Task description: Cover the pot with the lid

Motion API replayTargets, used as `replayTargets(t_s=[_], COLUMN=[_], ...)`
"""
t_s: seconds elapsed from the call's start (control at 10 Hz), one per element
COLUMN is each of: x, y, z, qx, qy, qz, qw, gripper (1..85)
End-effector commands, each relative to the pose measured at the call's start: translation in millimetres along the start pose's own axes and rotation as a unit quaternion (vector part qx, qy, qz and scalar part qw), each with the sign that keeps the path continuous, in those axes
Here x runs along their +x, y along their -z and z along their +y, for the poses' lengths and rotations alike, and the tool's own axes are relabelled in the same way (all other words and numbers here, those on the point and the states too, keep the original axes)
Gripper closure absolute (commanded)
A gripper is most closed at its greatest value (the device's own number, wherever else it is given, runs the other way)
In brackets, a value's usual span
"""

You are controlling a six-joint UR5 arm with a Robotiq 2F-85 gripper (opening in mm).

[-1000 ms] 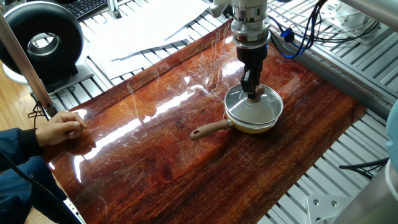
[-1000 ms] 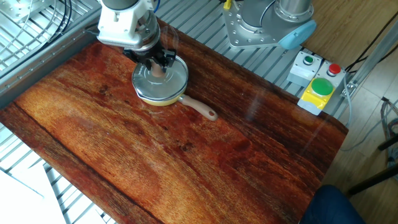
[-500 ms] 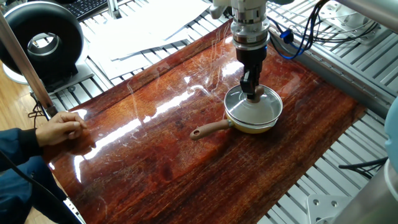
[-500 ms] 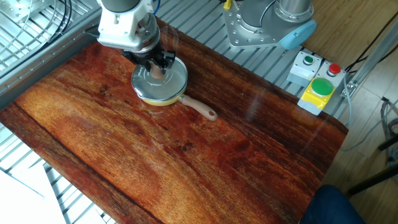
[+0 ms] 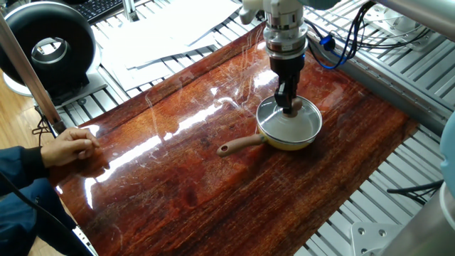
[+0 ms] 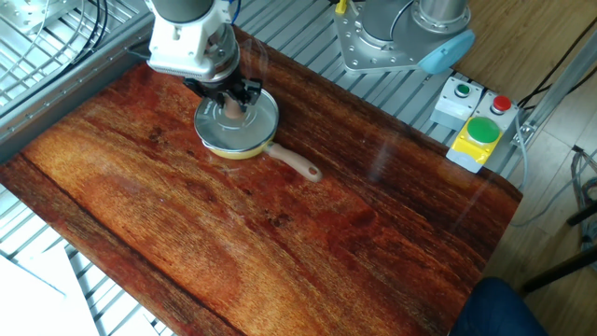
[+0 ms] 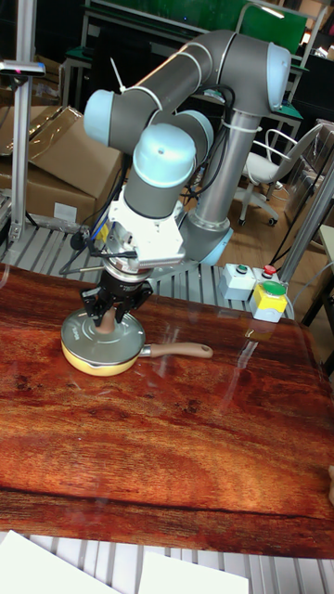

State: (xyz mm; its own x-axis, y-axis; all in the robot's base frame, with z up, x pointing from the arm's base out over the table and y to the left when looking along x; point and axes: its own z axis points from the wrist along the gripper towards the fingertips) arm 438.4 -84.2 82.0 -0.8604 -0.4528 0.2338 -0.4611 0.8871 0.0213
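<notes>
Resting on the cream-yellow saucepan on the wooden table, the glass lid is looking seated; the gripper is clasping its wooden knob. Next, I judge, the fingers need parting, then lifting away.

My arm reads grey tubular links with pale blue joint caps. White wrist housing above a black two-finger hand. Blue and black cables trail near the wrist in one fixed view.
</notes>
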Motion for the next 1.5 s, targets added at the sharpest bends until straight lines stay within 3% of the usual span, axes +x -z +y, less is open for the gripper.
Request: replayTargets(t_s=[0.0, 0.2, 0.3, 0.4, 0.8, 1.0, 1.1, 1.4], x=[-3.7, 1.6, -2.6, -11.5, -18.1, -14.8, -16.5, -30.4], y=[0.0, 1.5, 1.4, 1.3, 4.8, 14.1, 28.0, 65.1], z=[-5.7, -21.5, -21.2, -22.8, -23.9, -24.3, -22.0, -1.2], qx=[0.010, 0.042, 0.041, 0.042, 0.033, 0.034, 0.032, -0.024], qy=[0.007, 0.018, 0.028, 0.042, 0.065, 0.061, 0.045, -0.049], qz=[-0.005, 0.008, 0.003, -0.011, -0.024, -0.015, -0.016, -0.038], qw=[0.9999, 0.9989, 0.9987, 0.9982, 0.9971, 0.9974, 0.9983, 0.9978], gripper=[84.3, 81.0, 69.0, 46.0, 28.3, 25.3, 25.3, 42.7])
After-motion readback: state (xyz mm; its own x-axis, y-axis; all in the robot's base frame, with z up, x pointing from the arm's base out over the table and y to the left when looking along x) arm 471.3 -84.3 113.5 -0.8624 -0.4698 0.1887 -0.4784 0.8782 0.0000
